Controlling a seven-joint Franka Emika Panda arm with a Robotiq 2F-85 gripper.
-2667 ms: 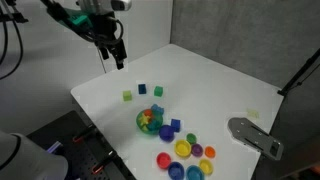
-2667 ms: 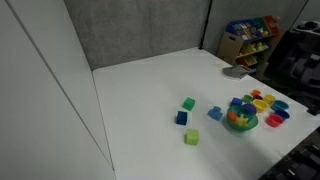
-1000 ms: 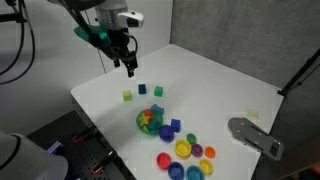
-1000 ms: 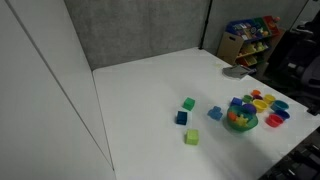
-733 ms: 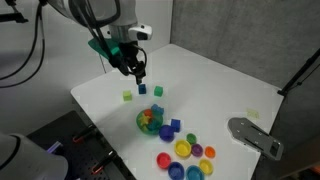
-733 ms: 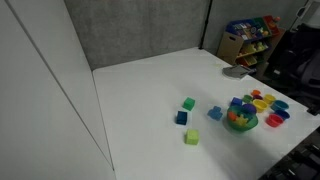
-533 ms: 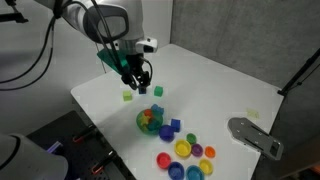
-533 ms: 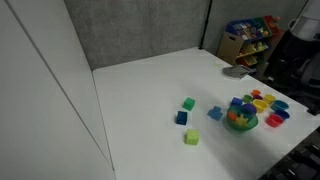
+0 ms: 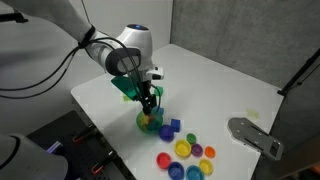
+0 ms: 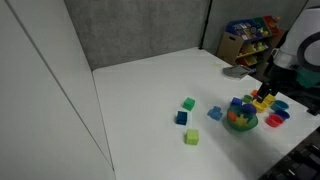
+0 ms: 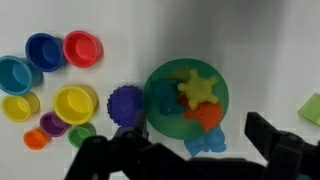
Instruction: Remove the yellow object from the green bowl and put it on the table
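The green bowl (image 11: 165, 75) holds a yellow star-like object (image 11: 200, 88), an orange piece and a teal piece. A blue piece lies just outside its rim. My gripper (image 11: 192, 126) is open and empty, hovering right over the bowl, its two dark fingers on either side of the rim. In both exterior views the gripper (image 9: 148, 103) (image 10: 263, 98) hangs well above the bowl (image 9: 148, 123) (image 10: 241, 121) on the white table (image 9: 205, 80) (image 10: 150, 90).
Several coloured round caps (image 11: 75, 102) (image 9: 185, 150) lie beside the bowl, with a purple piece (image 11: 125, 102) touching it. Small cubes (image 10: 189, 103) (image 10: 192, 137) sit further out. A grey metal plate (image 9: 255, 135) lies at the table's corner. A toy shelf (image 10: 250, 40) stands behind.
The arm has come down above the green bowl. The gripper has stayed open. The objects have not moved.
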